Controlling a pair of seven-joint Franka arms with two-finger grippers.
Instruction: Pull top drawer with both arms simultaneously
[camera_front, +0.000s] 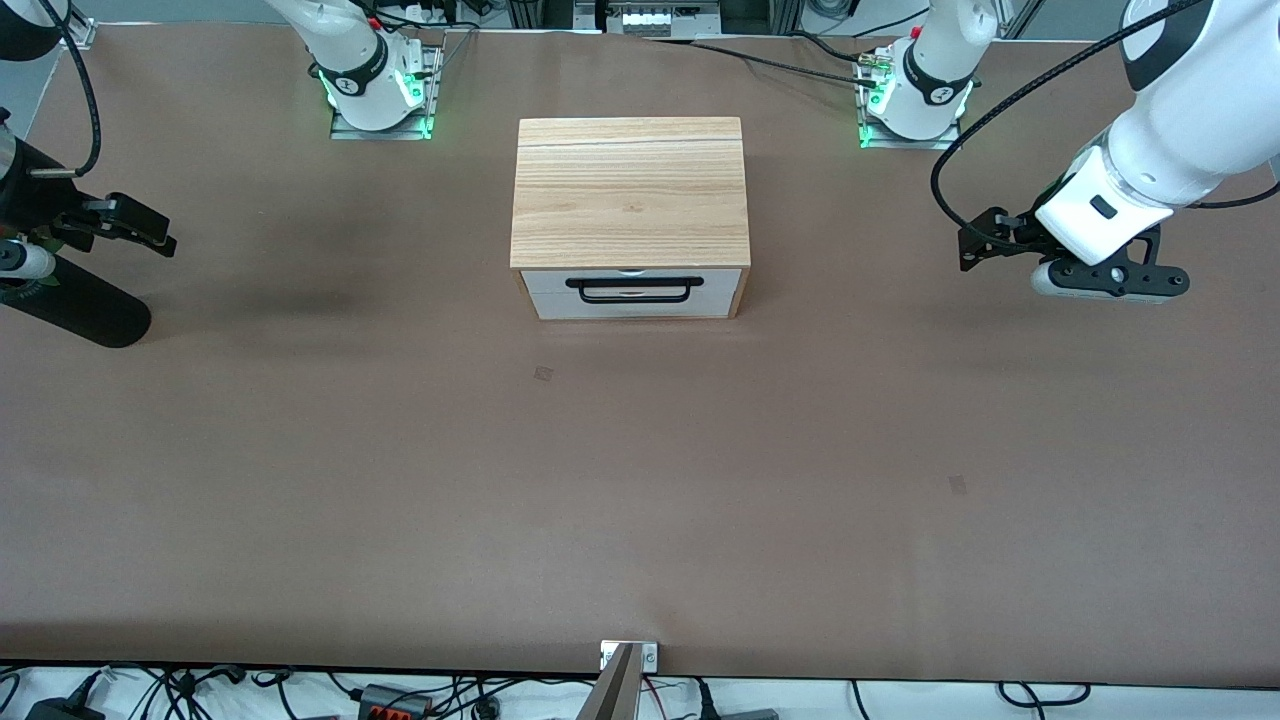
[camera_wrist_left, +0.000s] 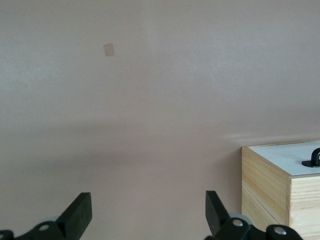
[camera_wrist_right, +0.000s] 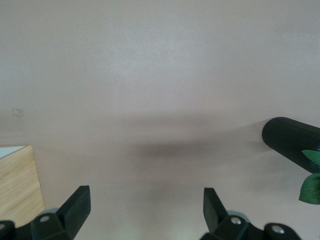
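The light-wood cabinet (camera_front: 630, 190) stands mid-table near the arm bases. Its top drawer (camera_front: 632, 280) is pushed in flush, showing a white front and a black bar handle (camera_front: 632, 287) that faces the front camera. My left gripper (camera_front: 970, 245) hovers open and empty over bare table toward the left arm's end, well away from the cabinet. In the left wrist view it (camera_wrist_left: 147, 205) is open, with the cabinet's corner (camera_wrist_left: 270, 185) and a handle end (camera_wrist_left: 314, 157) showing. My right gripper (camera_front: 150, 230) hovers open and empty toward the right arm's end. It (camera_wrist_right: 146, 197) also shows open in the right wrist view, beside the cabinet side (camera_wrist_right: 17, 182).
A black ribbed cylinder (camera_front: 75, 305) stands upright on the table beside the right gripper, with green leaves by it (camera_wrist_right: 310, 187). Small tape marks (camera_front: 543, 373) (camera_front: 957, 484) sit on the brown table nearer the front camera. The arm bases (camera_front: 375, 95) (camera_front: 915, 100) stand beside the cabinet's back.
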